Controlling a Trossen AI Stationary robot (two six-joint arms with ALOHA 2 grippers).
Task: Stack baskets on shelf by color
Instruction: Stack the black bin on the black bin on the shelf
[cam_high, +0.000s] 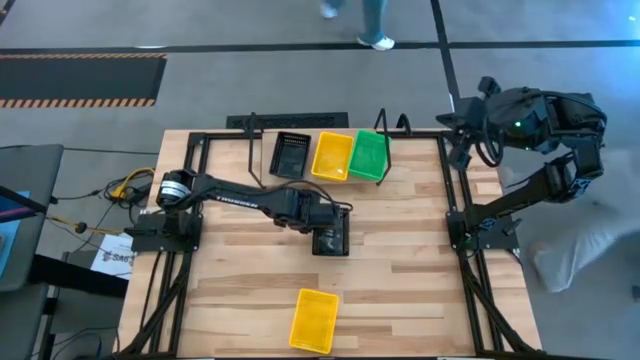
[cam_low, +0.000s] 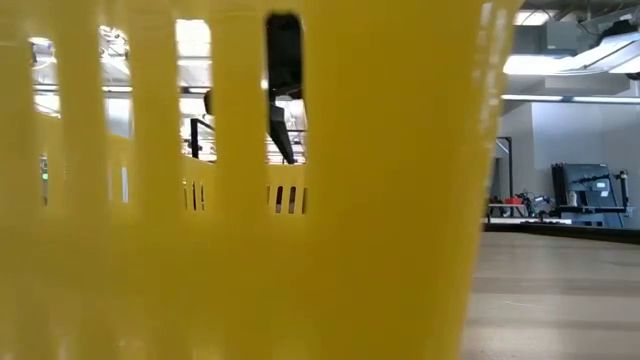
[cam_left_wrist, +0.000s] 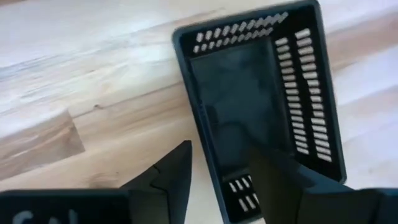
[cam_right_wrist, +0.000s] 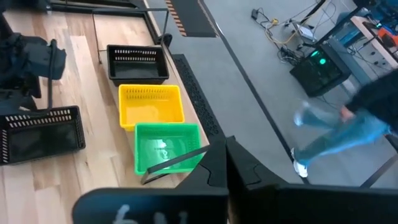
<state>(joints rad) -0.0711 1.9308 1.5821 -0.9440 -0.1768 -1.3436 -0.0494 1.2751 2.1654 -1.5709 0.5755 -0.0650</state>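
Observation:
A black basket (cam_high: 331, 241) (cam_left_wrist: 249, 93) rests on its bottom at the table's middle. My left gripper (cam_high: 326, 230) (cam_left_wrist: 217, 149) hangs open over one end of it. One finger is above the basket's inside and one above the table, beyond a long side wall, and I see no touch. On the shelf (cam_high: 255, 128) at the far edge, a black basket (cam_high: 290, 154), a yellow basket (cam_high: 332, 155) and a green basket (cam_high: 368, 155) stand in a row. A second yellow basket (cam_high: 314, 320) (cam_low: 250, 200) lies by the near edge. My right gripper (cam_high: 460, 130) (cam_right_wrist: 227, 149) waits shut off the far right corner.
The near yellow basket fills the low view and hides most of the table there. Bare wood lies between the middle black basket and the shelf, and to the table's right. A person (cam_right_wrist: 336, 130) walks on the floor beyond the far edge.

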